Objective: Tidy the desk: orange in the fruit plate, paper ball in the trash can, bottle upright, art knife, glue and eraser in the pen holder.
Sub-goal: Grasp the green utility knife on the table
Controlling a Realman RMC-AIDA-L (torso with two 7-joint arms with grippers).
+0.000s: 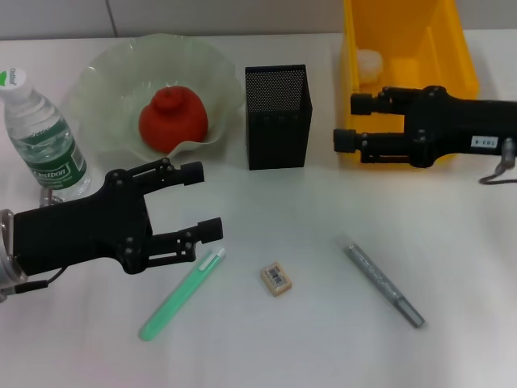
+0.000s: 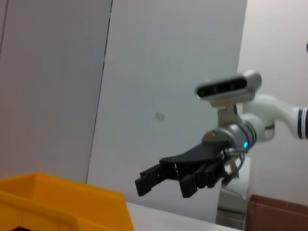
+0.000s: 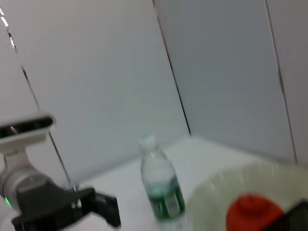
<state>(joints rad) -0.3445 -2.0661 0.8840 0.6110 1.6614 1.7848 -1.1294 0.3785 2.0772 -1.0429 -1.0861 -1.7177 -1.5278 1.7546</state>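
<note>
Left claw (image 1: 206, 200) spread, hovering near green pen-like tool.

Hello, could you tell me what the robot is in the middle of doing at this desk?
It is tidying the desk. The orange already sits in the fruit plate, the paper ball is in the trash can, and the bottle stands upright. The left gripper, fingers open, hovers near the green pen-like tool. The eraser and grey stick lie outside the pen holder. The right gripper is open by the trash can.
</note>
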